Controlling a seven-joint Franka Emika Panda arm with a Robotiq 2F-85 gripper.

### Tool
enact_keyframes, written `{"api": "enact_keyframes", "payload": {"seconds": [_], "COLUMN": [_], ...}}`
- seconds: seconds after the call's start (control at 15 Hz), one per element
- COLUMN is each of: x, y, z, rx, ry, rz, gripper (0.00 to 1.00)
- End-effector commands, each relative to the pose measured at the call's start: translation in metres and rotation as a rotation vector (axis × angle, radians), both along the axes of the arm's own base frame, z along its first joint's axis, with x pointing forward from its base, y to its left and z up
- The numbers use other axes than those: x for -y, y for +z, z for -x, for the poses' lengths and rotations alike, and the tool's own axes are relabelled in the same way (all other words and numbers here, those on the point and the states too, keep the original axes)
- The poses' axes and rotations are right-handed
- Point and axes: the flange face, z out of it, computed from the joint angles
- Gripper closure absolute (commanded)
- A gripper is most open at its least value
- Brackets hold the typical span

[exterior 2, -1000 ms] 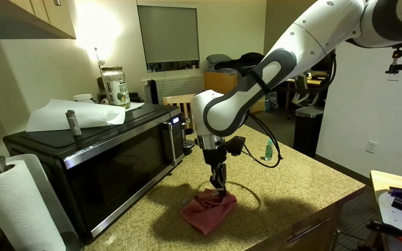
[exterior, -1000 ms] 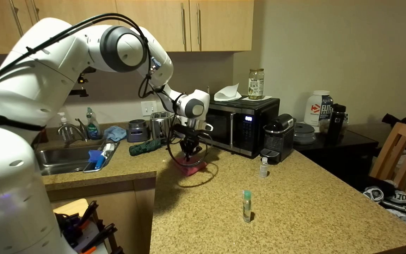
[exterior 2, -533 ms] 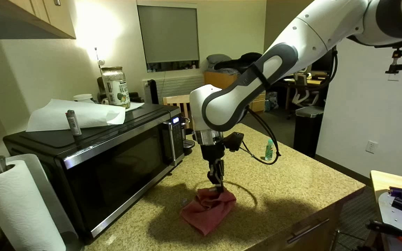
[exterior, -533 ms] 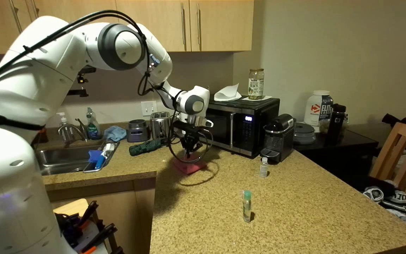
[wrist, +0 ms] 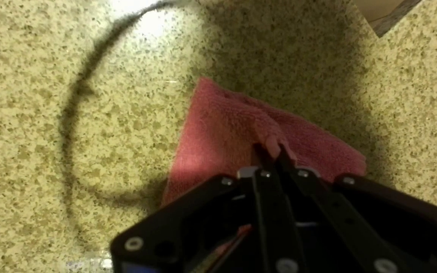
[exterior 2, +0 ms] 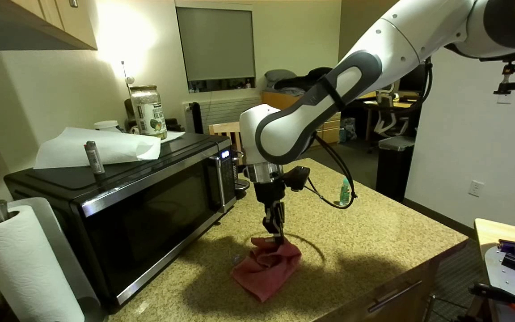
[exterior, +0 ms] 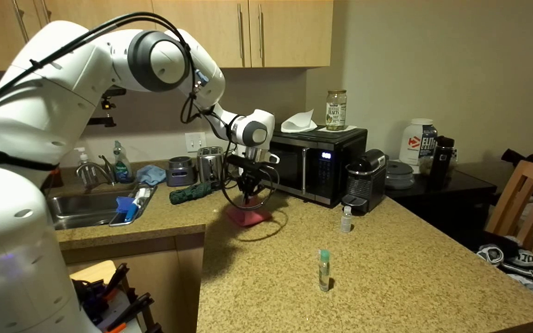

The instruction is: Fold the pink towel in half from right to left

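Note:
On the speckled counter [exterior: 387,277] lies the pink towel [exterior 2: 266,273], rumpled, with a corner pointing toward the camera in an exterior view. My gripper [wrist: 271,149] points down over it, fingertips shut on a pinched fold of the cloth that bulges between the tips in the wrist view. That fold is drawn up into a low peak under the gripper [exterior 2: 277,239], while the rest of the towel still rests on the counter. The fingers hide part of the towel in the wrist view.
The black microwave [exterior 2: 159,210] stands close beside the towel, with a paper towel roll [exterior 2: 25,264] near it. A green-capped bottle [exterior: 324,273] and a small clear bottle [exterior: 346,221] stand on the counter. A dark green bundle [exterior: 195,192] lies toward the sink [exterior: 86,208].
The gripper has risen a little and shifted slightly toward the microwave, pulling the pinched fold up with it. The towel's near corner has stayed in place.

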Motion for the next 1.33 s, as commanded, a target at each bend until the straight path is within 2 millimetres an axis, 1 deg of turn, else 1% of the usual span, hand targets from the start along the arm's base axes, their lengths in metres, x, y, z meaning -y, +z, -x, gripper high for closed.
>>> {"api": "enact_keyframes", "payload": {"seconds": [0.0, 0.33, 0.53, 0.8, 1.27], "x": [0.000, -0.002, -0.006, -0.018, -0.046], "y": [0.023, 0.038, 0.040, 0.037, 0.038], "z": [0.000, -0.002, -0.001, 0.004, 0.012], "rx": [0.001, 0.011, 0.011, 0.007, 0.015], "ry": [-0.015, -0.015, -0.004, 0.021, 0.091], "rz": [0.032, 0.034, 0.038, 0.041, 0.060], "gripper": [0.95, 0.95, 0.95, 0.95, 0.95]}}
